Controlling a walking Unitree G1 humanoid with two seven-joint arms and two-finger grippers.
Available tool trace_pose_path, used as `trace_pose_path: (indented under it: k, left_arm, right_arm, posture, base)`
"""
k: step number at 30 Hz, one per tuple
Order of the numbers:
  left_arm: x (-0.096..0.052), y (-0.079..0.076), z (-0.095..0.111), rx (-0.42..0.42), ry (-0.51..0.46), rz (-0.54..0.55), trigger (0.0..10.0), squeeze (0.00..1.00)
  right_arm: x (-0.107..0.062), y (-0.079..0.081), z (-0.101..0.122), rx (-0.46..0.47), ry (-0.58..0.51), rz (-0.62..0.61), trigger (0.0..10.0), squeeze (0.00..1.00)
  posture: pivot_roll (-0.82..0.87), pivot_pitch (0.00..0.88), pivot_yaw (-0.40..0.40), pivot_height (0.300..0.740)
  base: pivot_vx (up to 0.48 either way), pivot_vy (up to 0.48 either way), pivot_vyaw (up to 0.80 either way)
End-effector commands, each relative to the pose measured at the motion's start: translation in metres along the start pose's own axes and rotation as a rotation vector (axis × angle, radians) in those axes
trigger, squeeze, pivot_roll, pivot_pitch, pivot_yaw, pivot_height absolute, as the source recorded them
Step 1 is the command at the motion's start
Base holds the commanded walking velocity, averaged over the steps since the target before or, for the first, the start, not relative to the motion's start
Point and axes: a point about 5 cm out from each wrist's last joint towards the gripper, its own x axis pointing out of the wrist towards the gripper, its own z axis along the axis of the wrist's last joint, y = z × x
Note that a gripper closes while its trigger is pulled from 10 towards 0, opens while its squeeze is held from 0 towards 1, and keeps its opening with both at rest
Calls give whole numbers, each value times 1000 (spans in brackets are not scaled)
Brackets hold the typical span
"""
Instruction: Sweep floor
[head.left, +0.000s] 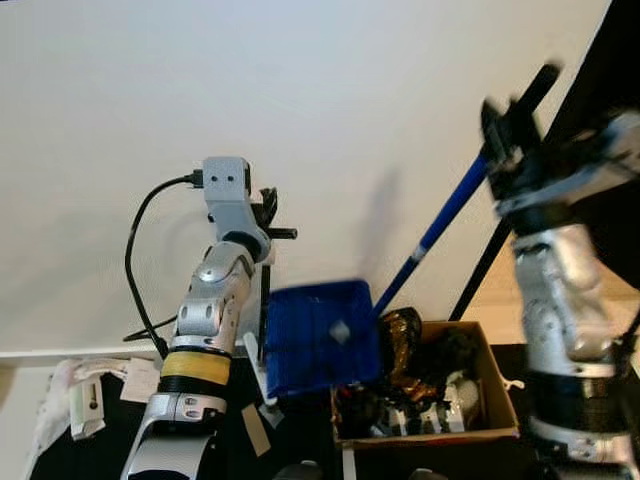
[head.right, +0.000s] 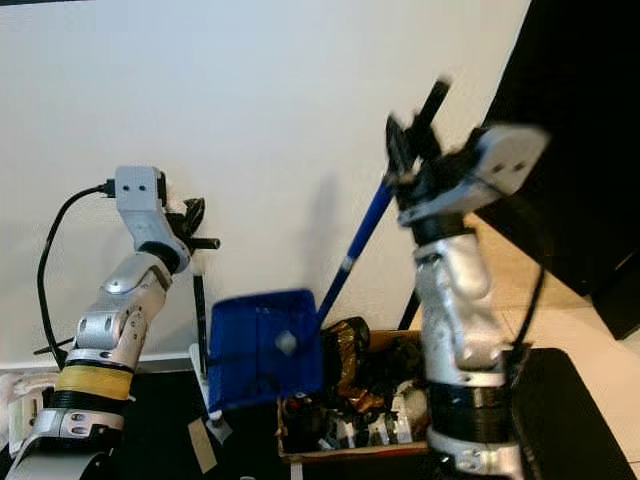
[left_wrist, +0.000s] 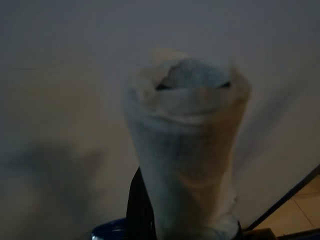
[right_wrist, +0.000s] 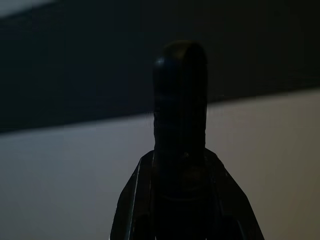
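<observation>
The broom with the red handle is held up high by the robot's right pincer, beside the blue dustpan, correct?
Not quite: the broom handle is blue, not red, as the left eye view shows. The right pincer does hold it up high, beside the blue dustpan.

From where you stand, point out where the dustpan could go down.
Free: dark floor right of the box, beyond the right arm. Crowded: the box is full, dustpan and broom lean beside it, and papers lie at far left.
</observation>
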Motion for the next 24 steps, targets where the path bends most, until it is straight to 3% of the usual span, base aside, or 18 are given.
trace_pose_path:
  k: [1,6,9,11,12,16,18,20,24]
  left_arm:
    - [1,2,9,42,-25,-6,10000,0]
    - [-1,5,6,48,-8,-5,10000,0]
    - [-1,4,4,47,-4,-8,10000,0]
    - [0,-1,1,45,6,-24,10000,0]
    - [0,-1,1,45,6,-24,10000,0]
    - [2,-3,1,47,10,-35,10000,0]
    - [2,-3,2,47,11,-37,10000,0]
    - [2,-3,1,47,13,-39,10000,0]
    - [2,-5,0,45,16,-42,10000,0]
  right_arm:
    - [2,-6,14,3,-44,-10,10000,0]
    - [4,-23,46,-174,-26,101,10000,0]
    - [5,-26,53,-206,-38,110,10000,0]
    - [11,-31,70,-356,-76,145,10000,0]
    - [11,-31,70,-356,-76,145,10000,0]
    - [16,-23,75,-543,-72,233,10000,0]
    - [19,-19,76,-584,-69,259,10000,0]
    - [19,-9,68,-683,-56,330,10000,0]
    - [18,2,56,-721,-46,394,10000,0]
  posture:
    - [52,0,64,740]
    - [41,0,70,740]
    - [38,0,71,740]
    - [30,0,80,740]
    - [30,0,80,740]
    - [28,0,85,740]
    - [27,0,86,740]
    - [27,0,87,740]
    - [28,0,85,740]
  base:
    - [0,0,0]
    - [0,0,0]
    - [0,0,0]
    - [0,0,0]
    - [0,0,0]
    - [0,0,0]
    - [0,0,0]
    - [0,0,0]
    - [0,0,0]
